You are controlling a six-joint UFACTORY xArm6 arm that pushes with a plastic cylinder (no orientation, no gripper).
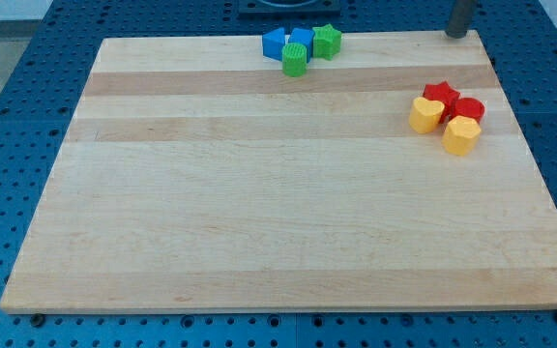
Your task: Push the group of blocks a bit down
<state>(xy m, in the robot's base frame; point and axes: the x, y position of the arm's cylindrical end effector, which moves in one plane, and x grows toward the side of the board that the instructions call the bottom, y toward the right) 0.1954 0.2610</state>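
Tip: my tip (pixel 455 35) rests at the surface's top-right edge, touching no block; a plain rod, no pincer to open or close.
Red and yellow group: nearest, below and a little left of my tip; red star (pixel 440 95), red block (pixel 468 109), yellow heart (pixel 425 115), yellow block (pixel 460 135), all huddled together.
Blue and green group: well left of my tip, at the top edge; blue block (pixel 274 43), second blue block (pixel 301 42), green block (pixel 327 41), green cylinder (pixel 295 60).
Surface: pale wooden surface (pixel 259 213).
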